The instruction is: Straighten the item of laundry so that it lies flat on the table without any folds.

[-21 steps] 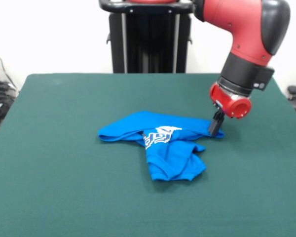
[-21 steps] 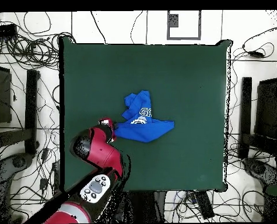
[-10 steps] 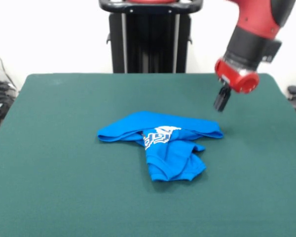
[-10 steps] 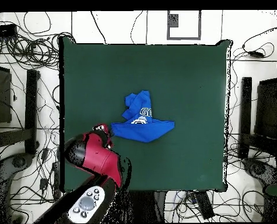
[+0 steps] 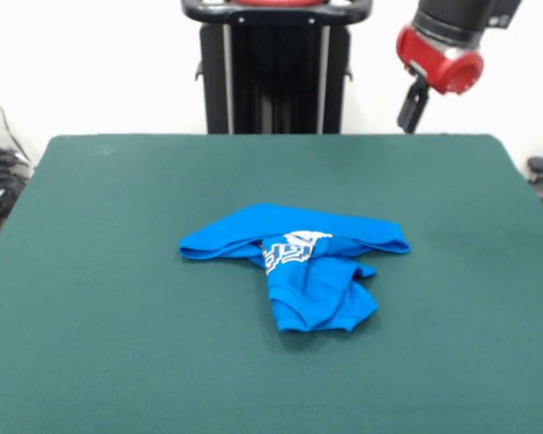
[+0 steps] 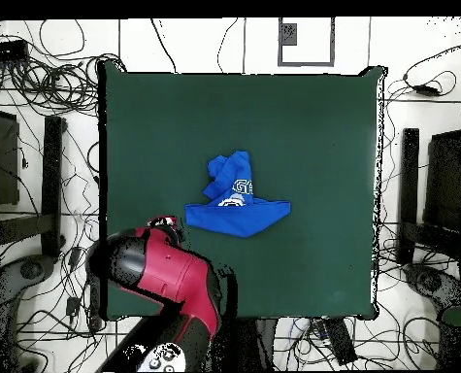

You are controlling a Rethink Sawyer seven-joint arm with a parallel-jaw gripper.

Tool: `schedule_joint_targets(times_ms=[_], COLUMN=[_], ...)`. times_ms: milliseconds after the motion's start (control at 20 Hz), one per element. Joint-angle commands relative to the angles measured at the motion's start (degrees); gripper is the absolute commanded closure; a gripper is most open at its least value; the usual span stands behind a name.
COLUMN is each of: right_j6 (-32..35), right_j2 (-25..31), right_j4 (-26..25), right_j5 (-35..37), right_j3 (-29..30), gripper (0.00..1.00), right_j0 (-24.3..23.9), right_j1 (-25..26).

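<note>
We are looking at the blue garment (image 5: 294,262) lying crumpled near the middle of the green table (image 5: 90,271), one part doubled under its white lettering. It looks light, soft and limp, so we judge a pinch at an outer edge should drag it flat. The gripper (image 5: 413,104) is hanging well above the garment, holding nothing; we cannot tell how far open it is.

The arm (image 5: 439,41) hangs raised, gripper (image 5: 411,110) pointing down, empty.

laundry (image 6: 236,205): crumpled, mid-table (image 6: 312,126) | arm (image 6: 166,277): beside it, apart
</note>
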Motion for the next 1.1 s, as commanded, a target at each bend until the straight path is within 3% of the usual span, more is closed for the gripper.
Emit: schedule_joint_targets(times_ms=[50, 250, 300, 650, 1100], right_j6=[1.0, -1.3, -0.6, -0.1, 3.5], right_j2=[5.9, 10.2, 11.3, 14.4, 14.5], right_j4=[-3.6, -5.9, -6.9, -10.7, -11.9], right_j5=[-1.1, -8.2, -10.1, -17.8, -17.1], right_j3=[4.9, 6.5, 7.0, 8.4, 7.3], gripper=[1.0, 1.0, 0.0, 0.0, 0.0], right_j0=[-4.4, -7.7, -8.4, -11.1, -11.1], right_j1=[-0.2, 0.5, 0.2, 0.2, 0.6])
